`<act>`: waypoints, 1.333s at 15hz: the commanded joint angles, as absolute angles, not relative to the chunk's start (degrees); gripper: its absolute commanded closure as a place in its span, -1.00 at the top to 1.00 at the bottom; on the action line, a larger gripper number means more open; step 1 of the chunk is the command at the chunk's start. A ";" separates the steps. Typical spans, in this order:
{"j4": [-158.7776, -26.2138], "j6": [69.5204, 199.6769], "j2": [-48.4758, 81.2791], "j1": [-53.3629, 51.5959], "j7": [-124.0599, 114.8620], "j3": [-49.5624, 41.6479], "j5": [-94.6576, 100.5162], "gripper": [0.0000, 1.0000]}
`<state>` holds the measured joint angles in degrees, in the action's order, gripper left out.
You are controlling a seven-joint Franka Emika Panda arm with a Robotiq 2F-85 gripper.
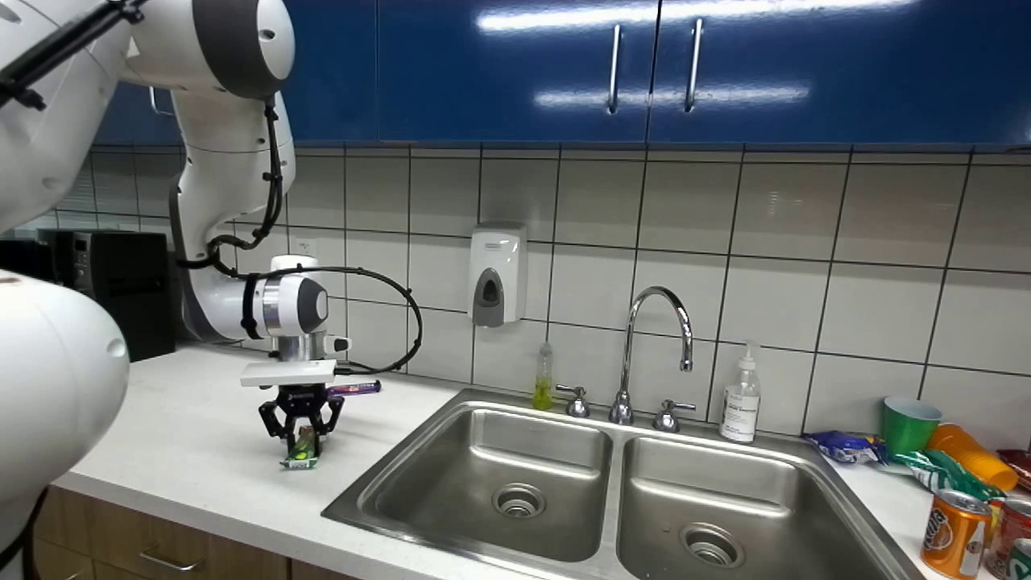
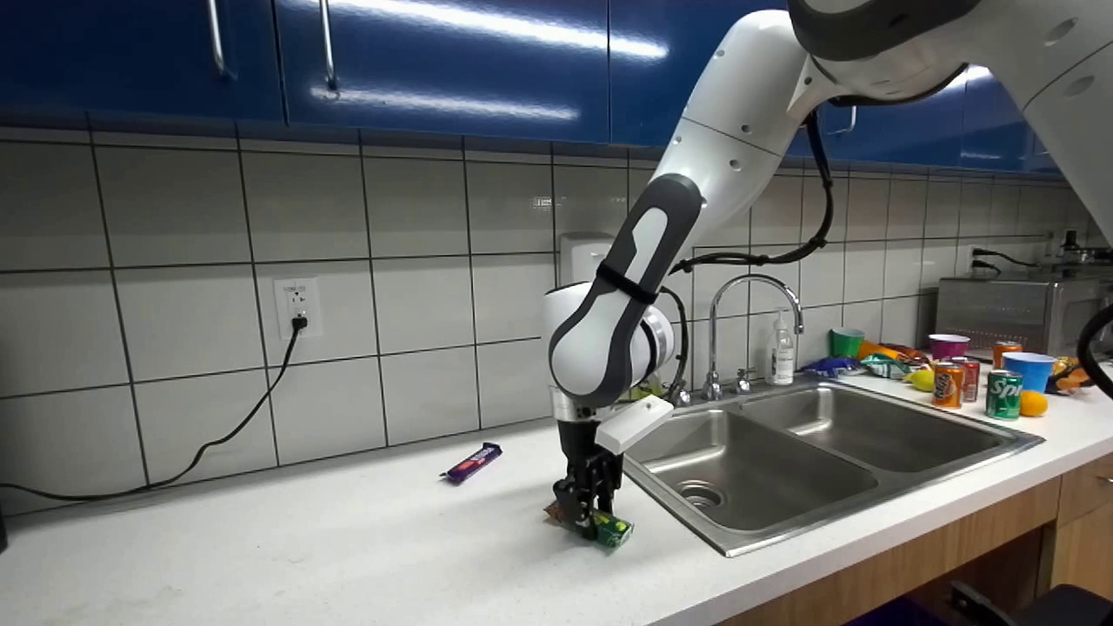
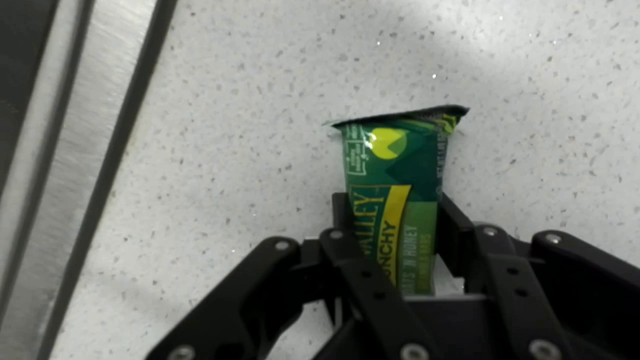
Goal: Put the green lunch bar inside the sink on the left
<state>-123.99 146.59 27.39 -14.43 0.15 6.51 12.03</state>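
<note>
The green lunch bar lies on or just above the white counter in both exterior views (image 1: 300, 462) (image 2: 614, 529). In the wrist view the bar (image 3: 397, 160) points away from the gripper, its far end fully visible and its near end hidden. My gripper (image 1: 304, 443) points straight down over it. In the wrist view the gripper's fingers (image 3: 392, 212) press on both long edges of the bar. The double steel sink has a basin nearer the gripper (image 1: 451, 507), which also shows in an exterior view (image 2: 748, 487). The sink's rim (image 3: 95, 125) runs along the left of the wrist view.
A purple bar (image 1: 354, 388) lies behind the gripper near the wall. The faucet (image 1: 624, 387), a yellow-green bottle (image 1: 544, 379) and a white pump bottle (image 1: 741, 403) stand behind the sink. Cans (image 1: 956, 533), cups (image 1: 910, 427) and snack bags sit beyond the sink.
</note>
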 commanded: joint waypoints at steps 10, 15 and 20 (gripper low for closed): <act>-126.11 142.47 13.84 -14.59 -7.37 6.09 11.66 -0.66; -128.33 140.90 8.34 -12.93 -11.58 3.67 12.95 -0.66; -130.58 139.31 3.88 -9.29 -12.97 1.14 13.54 -0.66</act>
